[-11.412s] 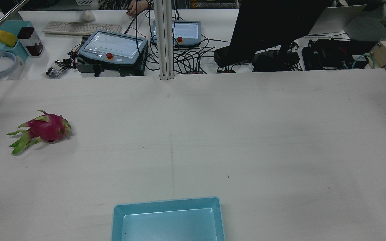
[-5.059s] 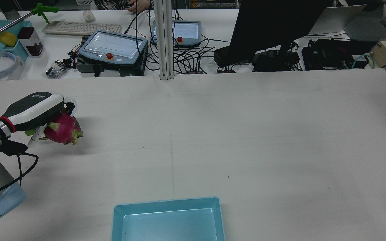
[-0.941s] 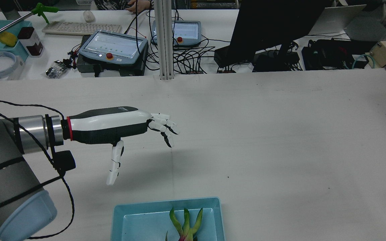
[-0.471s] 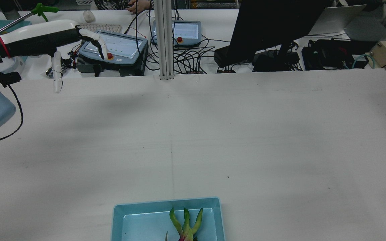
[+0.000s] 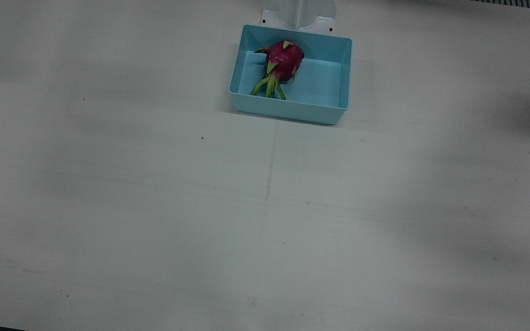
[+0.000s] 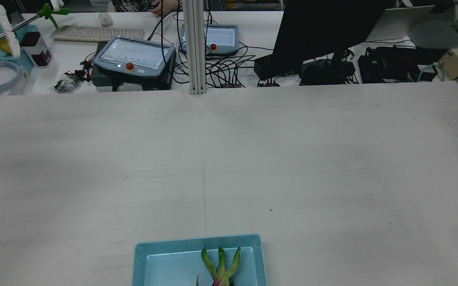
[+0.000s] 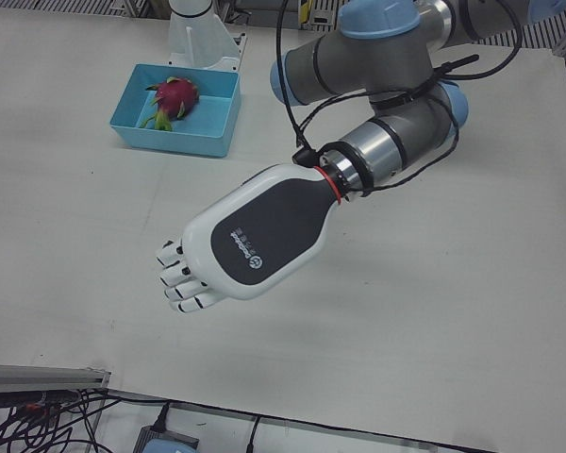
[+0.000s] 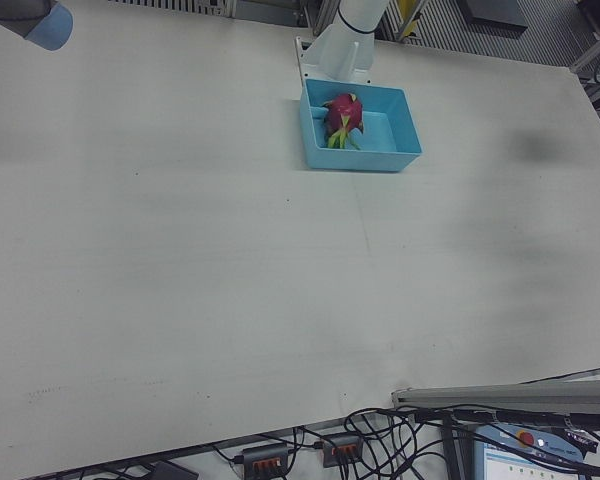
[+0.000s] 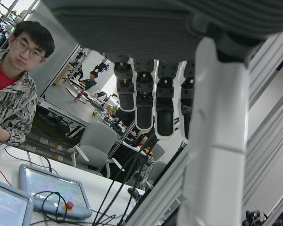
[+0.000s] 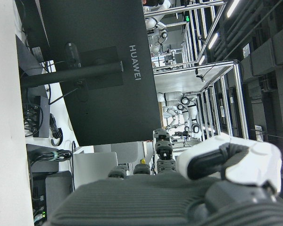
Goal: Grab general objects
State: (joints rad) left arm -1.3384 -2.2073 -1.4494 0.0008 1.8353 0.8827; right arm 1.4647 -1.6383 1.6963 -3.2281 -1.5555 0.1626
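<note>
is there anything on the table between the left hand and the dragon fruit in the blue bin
Nothing visible stands between them. The left hand hangs open above bare table, and the dragon fruit lies inside the blue bin near the arm's pedestal. Only the bin's own wall surrounds the fruit.

Robot hand [image 10: 179,188] empty, fingers [image 10: 163,153] apart; black Huawei monitor [image 10: 99,70] beyond

**Dragon fruit in the blue tray**

A magenta dragon fruit [image 5: 284,59] with green scales is seen lying on its side in the light-blue rectangular tray [image 5: 334,115], at the top centre of the front view, leafy tips pointed toward the lower left.
</note>
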